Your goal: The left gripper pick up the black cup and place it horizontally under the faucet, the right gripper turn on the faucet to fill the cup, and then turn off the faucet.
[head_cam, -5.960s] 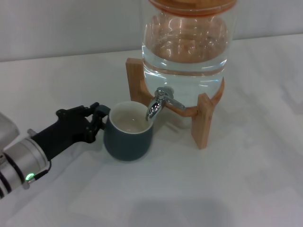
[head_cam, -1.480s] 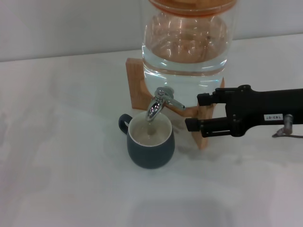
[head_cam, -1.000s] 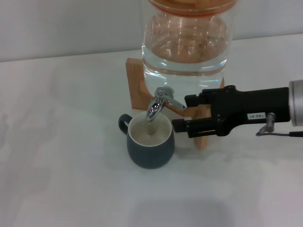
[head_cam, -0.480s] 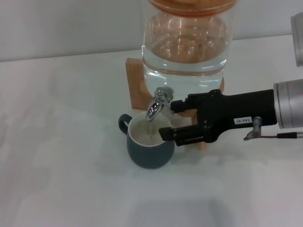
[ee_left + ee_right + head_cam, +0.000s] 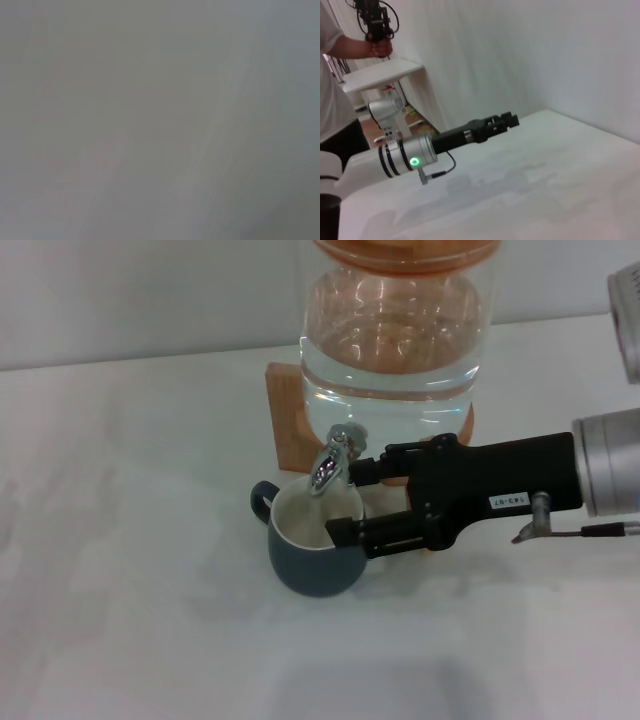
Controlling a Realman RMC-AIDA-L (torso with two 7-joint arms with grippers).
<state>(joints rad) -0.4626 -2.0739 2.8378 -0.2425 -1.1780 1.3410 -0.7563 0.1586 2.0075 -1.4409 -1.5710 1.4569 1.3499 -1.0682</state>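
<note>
Right tool (image 5: 352, 498) at faucet (image 5: 335, 462), cup (image 5: 311, 546) beneath

Black boxy right gripper (image 5: 348, 499) crowds small chrome faucet (image 5: 333, 459) from right, fingers spread, over squat blue-grey cup (image 5: 311, 544). Glass water jar (image 5: 392, 330) on wooden stand (image 5: 286, 416) blocks behind. White tabletop (image 5: 130, 540) left of cup free.

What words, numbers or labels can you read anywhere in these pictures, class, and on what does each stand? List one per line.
Small white label on the right gripper, head view: dark characters, too small to read.
Blue-grey cup, faucet, glass jar and wooden stand: no text visible.
Left gripper, right wrist view: no text visible.
Left wrist view: nothing readable.
</note>
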